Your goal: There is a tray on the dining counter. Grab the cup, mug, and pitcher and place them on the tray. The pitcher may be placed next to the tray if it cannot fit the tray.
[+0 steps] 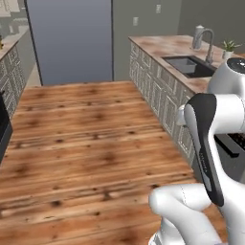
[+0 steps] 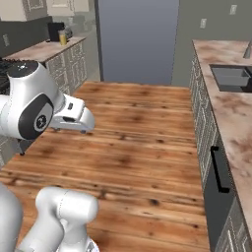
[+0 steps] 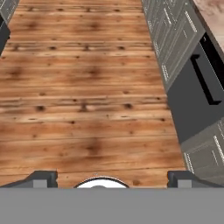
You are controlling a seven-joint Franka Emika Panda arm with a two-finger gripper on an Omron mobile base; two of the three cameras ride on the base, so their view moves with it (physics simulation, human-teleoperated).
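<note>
None of the three vessels reads as placed: the gripper (image 3: 106,179) hangs over bare wooden floor (image 3: 83,87) with its finger tips (image 3: 43,178) spread wide and nothing between them. A small orange-yellow vessel, probably the pitcher (image 2: 62,37), stands far off on the back worktop (image 2: 42,50) beside a black coffee machine (image 2: 55,31); it is too small to be sure. Judging from that, every pick and place is left, and the base likely has to reach the vessels first.
</note>
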